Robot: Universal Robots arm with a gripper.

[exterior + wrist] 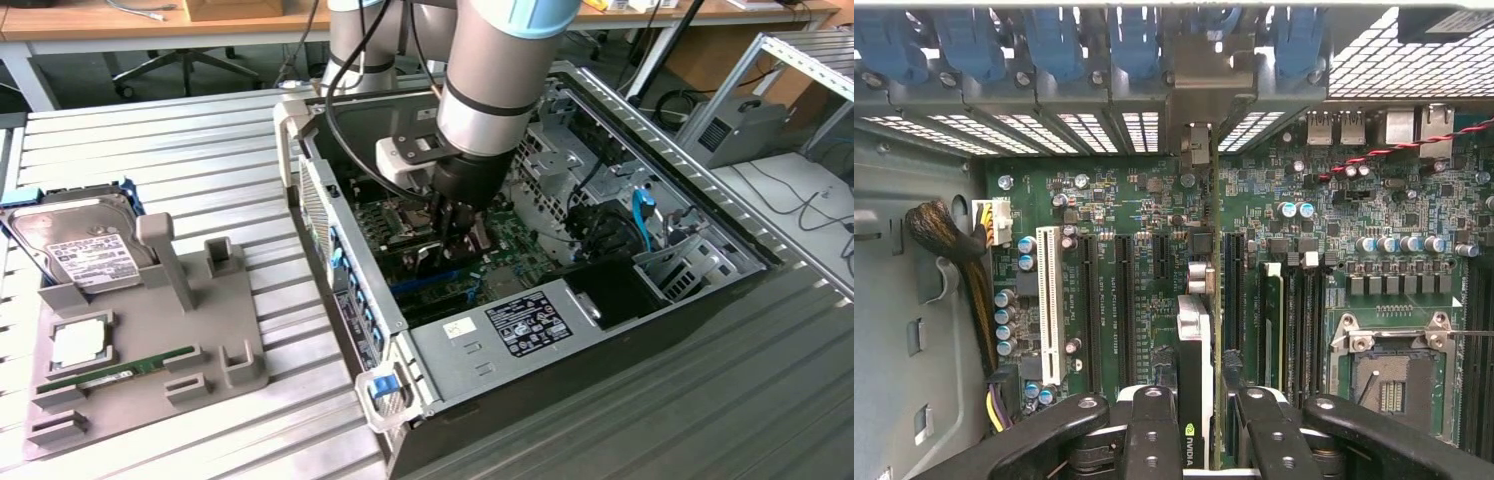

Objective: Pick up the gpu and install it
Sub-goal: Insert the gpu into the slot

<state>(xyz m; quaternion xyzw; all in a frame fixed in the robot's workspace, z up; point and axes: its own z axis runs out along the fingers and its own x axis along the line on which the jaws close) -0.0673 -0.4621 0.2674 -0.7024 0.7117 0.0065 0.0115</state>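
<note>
Clamping the gpu [1194, 335] edge-on, the hand [1199, 400] hangs over the motherboard [1134, 200] (1 white slot [1048, 300], cable bundle [949, 240] alongside).

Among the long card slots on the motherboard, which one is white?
The white slot beside the sleeved cable bundle; all other long slots are black. The gripped gpu hangs apart from it.

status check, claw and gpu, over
claw shut on gpu, inside the pc case. gpu edge-on over the motherboard. nothing seen blocking it.

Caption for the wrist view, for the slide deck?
Fingers clamp the gpu edge-on over the motherboard slots inside the case.
</note>
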